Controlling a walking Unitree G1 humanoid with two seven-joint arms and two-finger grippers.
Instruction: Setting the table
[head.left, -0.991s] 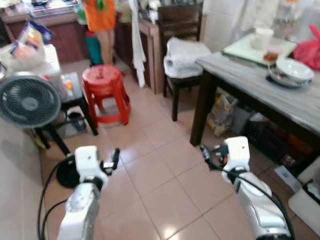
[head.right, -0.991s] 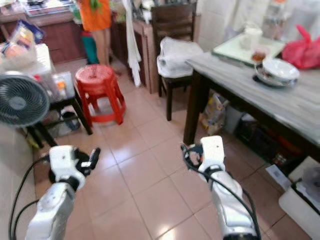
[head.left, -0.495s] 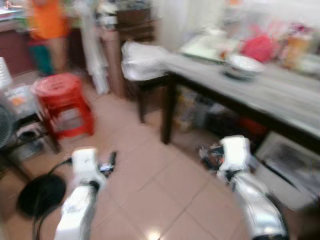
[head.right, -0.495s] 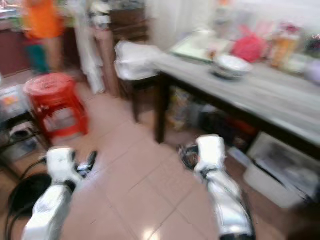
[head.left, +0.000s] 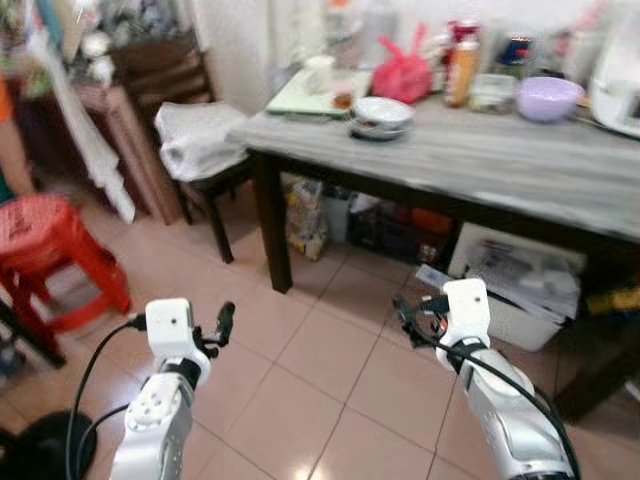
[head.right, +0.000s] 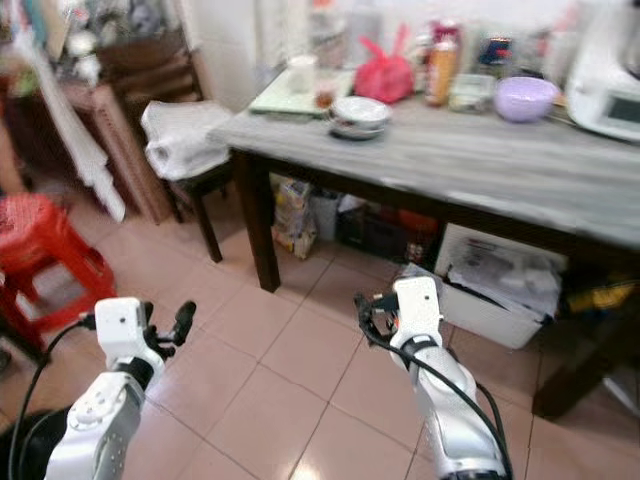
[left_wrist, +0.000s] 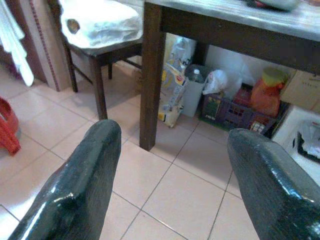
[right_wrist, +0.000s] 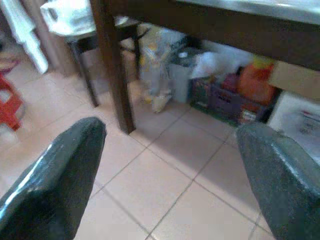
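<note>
Swinging my head round to the right over the last second has brought the grey wood-grain dining table with dark legs (head.left: 500, 160) almost square in front of me, while the red plastic stool (head.left: 45, 245) has slid off to my left edge; my arms sit in much the same pose as before. My left gripper (head.left: 222, 322) and right gripper (head.left: 405, 312) both hang about level with the table top, empty, and each wrist view shows its 2 black fingers spread wide with nothing between them. What the next move turns on, I judge, is the stack of white bowls on a dark plate (head.left: 380, 115): it stands on the tabletop near the table's far-left corner, well ahead of both grippers, almost straight ahead of the right one. I would have to walk closer before any reach. Behind the stack lies a pale green tray (head.left: 300, 95) carrying a white cup (head.left: 318, 72) and a small glass (its contents too blurred to tell). Further along the back stand a red plastic bag (head.left: 403, 78), an orange bottle (head.left: 458, 72) and a lilac bowl (head.left: 546, 98), whose inside I cannot see. A dark wooden chair with a white plastic bag on its seat (head.left: 195, 140) stands just beside the table's left end.
</note>
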